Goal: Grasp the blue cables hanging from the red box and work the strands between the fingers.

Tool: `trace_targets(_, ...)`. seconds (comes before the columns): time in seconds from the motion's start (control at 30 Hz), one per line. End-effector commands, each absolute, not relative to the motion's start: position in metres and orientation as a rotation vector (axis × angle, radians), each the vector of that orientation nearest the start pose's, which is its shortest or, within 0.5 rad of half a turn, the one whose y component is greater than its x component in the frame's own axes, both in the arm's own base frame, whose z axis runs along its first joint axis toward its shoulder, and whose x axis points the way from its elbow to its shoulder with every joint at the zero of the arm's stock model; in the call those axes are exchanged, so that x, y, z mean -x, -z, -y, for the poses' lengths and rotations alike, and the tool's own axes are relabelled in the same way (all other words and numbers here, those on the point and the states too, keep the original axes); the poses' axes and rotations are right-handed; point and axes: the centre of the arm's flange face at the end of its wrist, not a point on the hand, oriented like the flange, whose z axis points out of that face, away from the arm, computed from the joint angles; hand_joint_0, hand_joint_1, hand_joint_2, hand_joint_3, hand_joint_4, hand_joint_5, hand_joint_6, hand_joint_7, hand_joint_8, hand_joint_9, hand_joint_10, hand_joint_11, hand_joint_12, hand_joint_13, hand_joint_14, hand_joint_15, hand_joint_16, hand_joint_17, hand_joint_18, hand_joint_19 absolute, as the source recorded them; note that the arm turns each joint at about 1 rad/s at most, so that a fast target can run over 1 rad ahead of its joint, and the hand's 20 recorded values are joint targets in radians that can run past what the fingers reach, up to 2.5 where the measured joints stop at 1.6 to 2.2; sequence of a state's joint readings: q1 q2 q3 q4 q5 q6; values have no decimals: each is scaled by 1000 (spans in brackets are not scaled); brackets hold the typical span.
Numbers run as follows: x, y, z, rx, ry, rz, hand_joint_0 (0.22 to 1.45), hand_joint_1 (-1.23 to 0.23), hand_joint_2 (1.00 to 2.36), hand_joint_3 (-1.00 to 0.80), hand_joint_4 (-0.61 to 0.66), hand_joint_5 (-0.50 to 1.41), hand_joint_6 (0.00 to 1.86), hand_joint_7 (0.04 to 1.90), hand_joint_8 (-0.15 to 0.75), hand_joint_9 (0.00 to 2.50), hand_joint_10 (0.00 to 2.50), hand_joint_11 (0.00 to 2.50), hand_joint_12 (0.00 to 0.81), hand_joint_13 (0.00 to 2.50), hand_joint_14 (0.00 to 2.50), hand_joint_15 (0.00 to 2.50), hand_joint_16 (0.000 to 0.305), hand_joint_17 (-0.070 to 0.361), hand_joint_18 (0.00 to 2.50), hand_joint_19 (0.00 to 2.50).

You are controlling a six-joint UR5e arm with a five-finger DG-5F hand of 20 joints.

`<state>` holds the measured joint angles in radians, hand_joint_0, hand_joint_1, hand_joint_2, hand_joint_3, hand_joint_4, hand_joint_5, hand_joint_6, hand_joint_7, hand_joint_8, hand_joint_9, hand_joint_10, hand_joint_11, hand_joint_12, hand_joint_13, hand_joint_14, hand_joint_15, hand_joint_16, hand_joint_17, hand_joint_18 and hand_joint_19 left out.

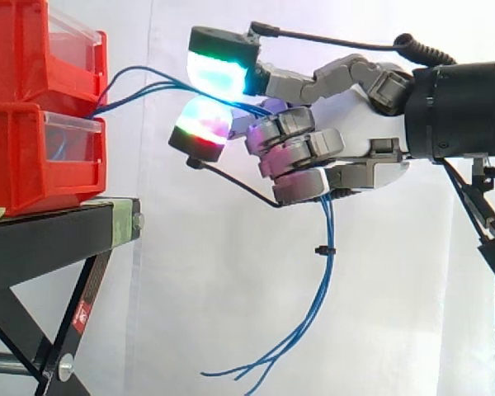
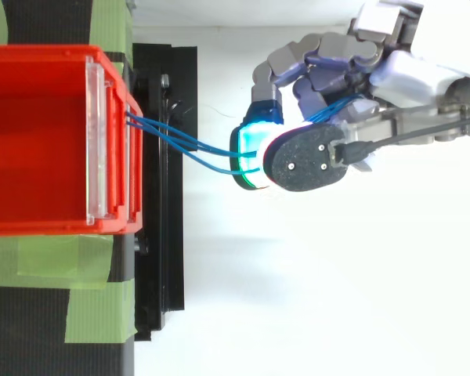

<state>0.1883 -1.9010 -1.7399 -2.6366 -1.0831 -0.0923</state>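
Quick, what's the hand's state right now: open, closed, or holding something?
Hand: shut on the blue cables. The strands run from the red box between its curled fingers and hang loose below it.

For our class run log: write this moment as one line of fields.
hand: shut on cables | cables: run from bin through fingers, ends hang below | stage: grasp made
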Motion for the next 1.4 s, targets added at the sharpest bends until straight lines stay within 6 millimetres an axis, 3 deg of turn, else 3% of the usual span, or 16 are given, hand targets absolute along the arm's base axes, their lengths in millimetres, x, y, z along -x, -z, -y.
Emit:
trace_targets(0.0,-594,-277,71,-1259,-872,-1038,950,-646,1018,-385,201,-7,944,1067,376,674,2500,2465,418,998,2500,1322,45,102,1373,1281)
trace_targets(0.2,-597,-281,69,-1232,-871,-1018,1019,-626,1015,-73,179,-46,1110,974,376,674,2500,2465,418,998,2500,1322,45,102,1373,1281)
trace_targets(0.23,-598,-282,69,-1230,-875,-1015,1027,-621,1014,-76,172,3,1016,1012,376,674,2500,2465,418,998,2500,1322,45,102,1373,1281)
trace_targets(0.3,-598,-282,69,-1228,-878,-1011,1046,-595,1014,-110,143,423,38,1439,376,674,2500,2465,418,998,2500,1322,45,102,1373,1281)
trace_targets(0.53,-598,-282,69,-1228,-881,-1010,1097,-605,1013,10,99,534,1,1512,376,674,2500,2465,418,998,2500,1322,45,102,1373,1281)
trace_targets(0.67,-599,-283,69,-1223,-886,-1003,1122,-724,1015,9,79,87,1068,1088,376,674,2500,2465,418,998,2500,1322,45,102,1373,1281)
trace_targets(0.77,-599,-283,69,-1222,-885,-1003,1035,-775,1018,-123,131,-40,1219,1014,376,674,2500,2465,418,998,2500,1322,45,102,1373,1281)
trace_targets(0.87,-599,-283,69,-1221,-884,-1004,945,-811,1014,-557,109,-85,1342,1023,376,674,2500,2465,418,998,2500,1322,45,102,1373,1281)
trace_targets(0.97,-600,-282,68,-1215,-877,-1011,1008,-781,1015,-132,-73,-88,1420,1186,376,674,2500,2465,418,998,2500,1322,45,102,1373,1281)
trace_targets(1.03,-600,-283,67,-1204,-868,-1017,1102,-788,1072,-97,-117,-91,1450,1296,376,674,2500,2465,418,998,2500,1322,45,102,1373,1281)
trace_targets(1.07,-600,-283,66,-1201,-866,-1018,1098,-772,1215,-137,-160,-61,1412,1424,376,674,2500,2465,418,998,2500,1322,45,102,1373,1281)
trace_targets(1.1,-601,-284,65,-1195,-867,-1017,1213,-670,1000,66,-50,68,1240,1360,376,674,2500,2465,418,998,2500,1322,45,102,1373,1281)
trace_targets(1.13,-601,-284,64,-1194,-867,-1018,1213,-635,1007,23,14,203,1093,1318,376,674,2500,2465,418,998,2500,1322,45,102,1373,1281)
trace_targets(1.23,-602,-284,61,-1183,-866,-1022,1215,-607,1012,-56,157,501,437,1428,376,674,2500,2465,418,998,2500,1322,45,102,1373,1281)
trace_targets(1.27,-602,-284,59,-1177,-867,-1023,1166,-628,1010,-60,180,652,5,1596,376,674,2500,2465,418,998,2500,1322,45,102,1373,1281)
trace_targets(1.37,-605,-287,55,-1150,-862,-1018,1129,-643,1003,21,190,657,7,1527,376,674,2500,2465,418,998,2500,1322,45,102,1373,1281)
